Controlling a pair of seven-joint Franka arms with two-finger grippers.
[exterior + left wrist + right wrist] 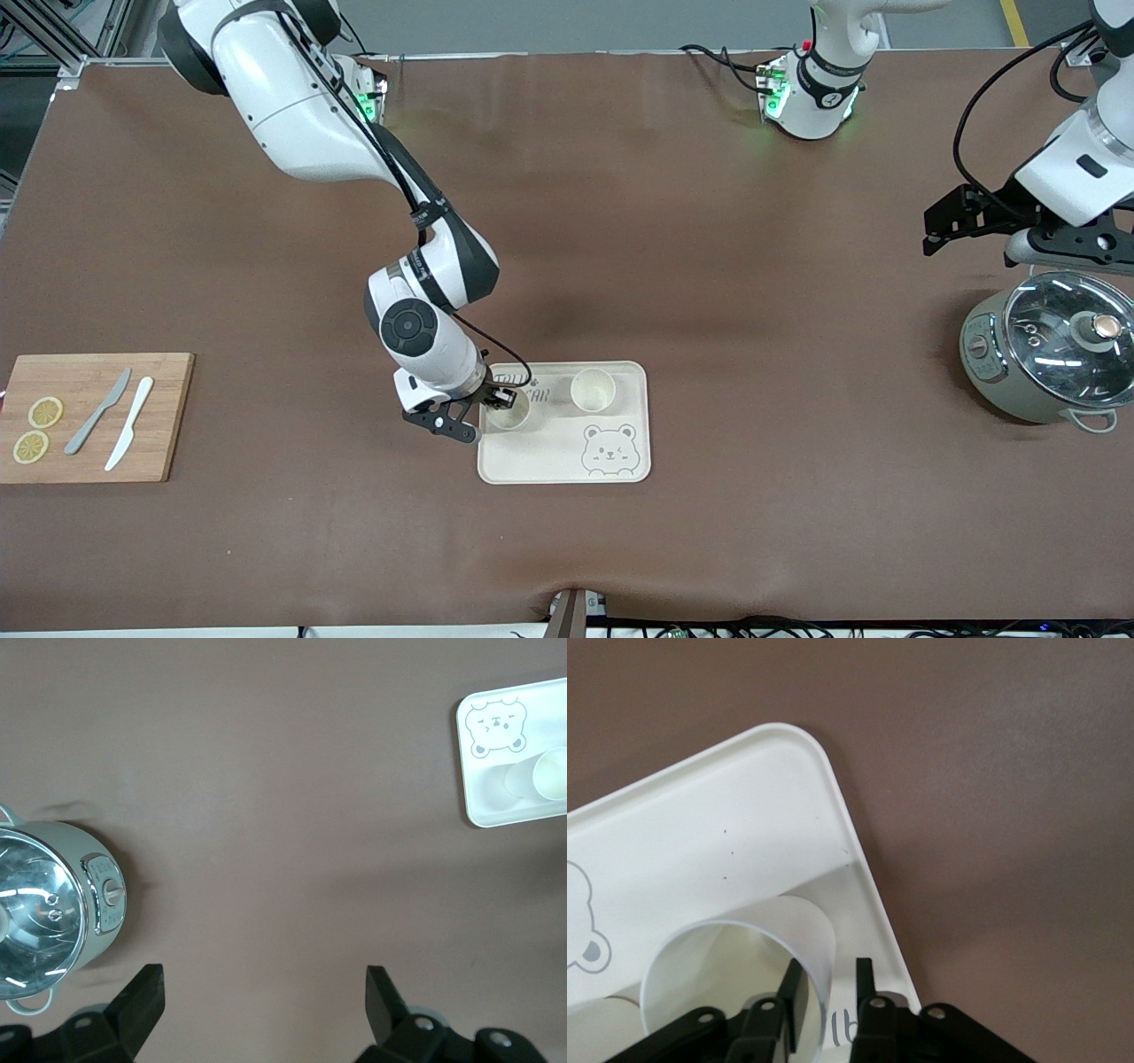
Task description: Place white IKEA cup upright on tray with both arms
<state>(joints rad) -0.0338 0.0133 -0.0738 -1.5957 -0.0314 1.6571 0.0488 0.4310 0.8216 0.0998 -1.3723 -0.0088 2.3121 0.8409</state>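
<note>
The cream tray (549,462) with a bear face lies near the table's middle. Two white cups stand upright on it: one (511,415) at the corner toward the right arm's end, the other (592,390) beside it. My right gripper (499,403) is down at the first cup. In the right wrist view its fingers (830,979) straddle the cup's wall (804,930), one inside and one outside with a small gap, so it is open. My left gripper (935,232) waits wide open and empty (264,992) over the table beside the pot.
A grey-green pot with a glass lid (1045,354) stands at the left arm's end and also shows in the left wrist view (44,912). A wooden cutting board (168,390) with two knives and lemon slices lies at the right arm's end.
</note>
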